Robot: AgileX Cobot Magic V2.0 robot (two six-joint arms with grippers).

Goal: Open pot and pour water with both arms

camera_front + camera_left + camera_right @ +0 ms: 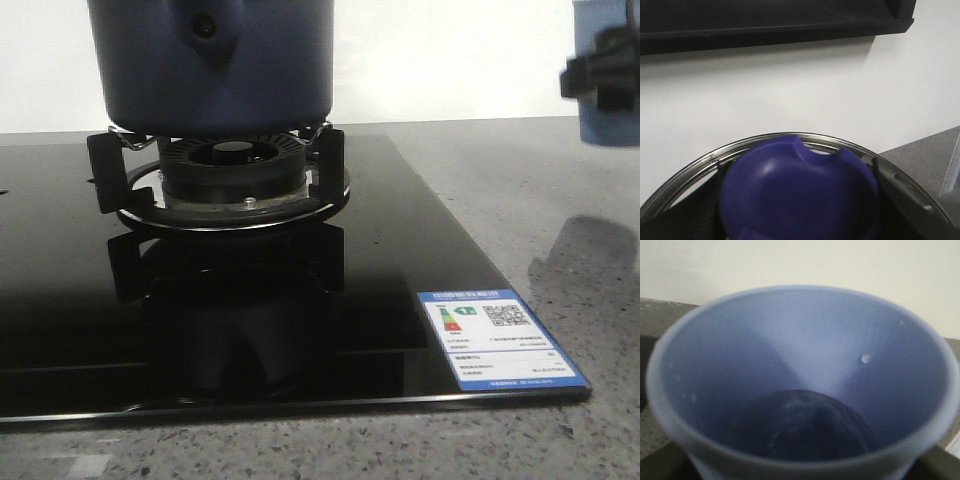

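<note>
Sticker (500,340) sits on hob (300,300) front-right corner. Pot (210,60) on burner grate (230,180), toward hob's back edge. Right gripper (605,75) clamped on pale blue cup (600,70), raised above counter (560,200) right side. Left gripper: lid knob (797,192) fills its view, jaw state can't tell.

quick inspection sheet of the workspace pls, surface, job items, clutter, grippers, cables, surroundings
surface: glossy black glass cooktop set in a grey speckled counter, blue-edged energy label at its right front corner
job's things: dark blue pot sits on the burner stand; pale blue cup held up at right
clutter: nothing seen
grippers: right gripper clamped on the cup; left gripper's fingertips hidden behind a steel-rimmed lid with a blue knob
cables: nothing seen
surroundings: plain white wall
</note>
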